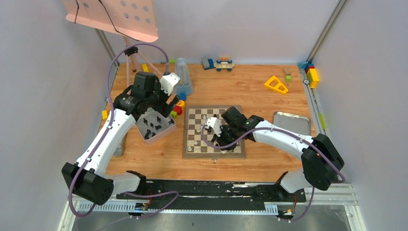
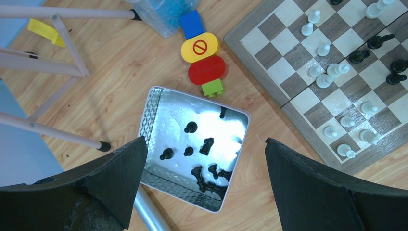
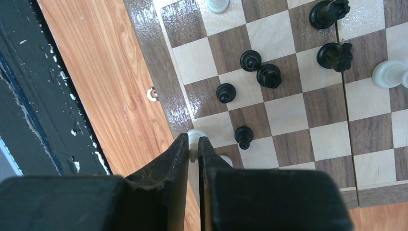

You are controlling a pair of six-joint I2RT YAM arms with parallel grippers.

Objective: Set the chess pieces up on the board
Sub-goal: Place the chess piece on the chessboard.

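Now my right fingers [image 3: 185, 150] pinch a tiny white chess piece [image 3: 194, 133] over the checkered wooden board's [image 3: 159, 72] near border. My left fingers [image 2: 115, 178] gape wide.

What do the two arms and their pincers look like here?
The left arm and right arm share white tubular links, chunky black joint housings and a looping mauve cable. The left pincer and right pincer each have two matte black wedge-shaped fingers.

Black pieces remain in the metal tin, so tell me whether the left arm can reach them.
Probably yes: the left fingers, open, hang above the tin, nothing lying between them and the black pieces.
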